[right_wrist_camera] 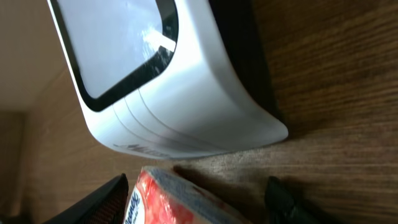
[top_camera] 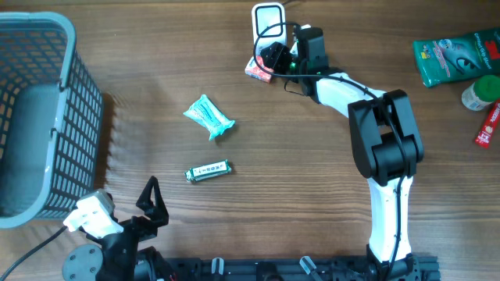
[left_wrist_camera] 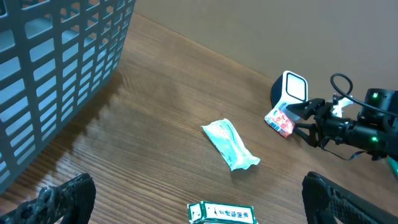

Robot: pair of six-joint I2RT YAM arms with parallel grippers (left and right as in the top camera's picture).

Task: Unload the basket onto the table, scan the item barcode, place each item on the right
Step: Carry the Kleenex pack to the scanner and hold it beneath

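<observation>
The red-and-white packet [top_camera: 258, 70] is lying at the top centre of the overhead frame, just beside the base of the white barcode scanner [top_camera: 268, 22]. The right gripper [top_camera: 275, 58] is straddling it with fingers spread to either side, but I cannot tell whether they are actually pinching it. The left gripper [top_camera: 153, 203] is hanging wide open at the lower left, near the grey basket [top_camera: 39, 26].
</observation>
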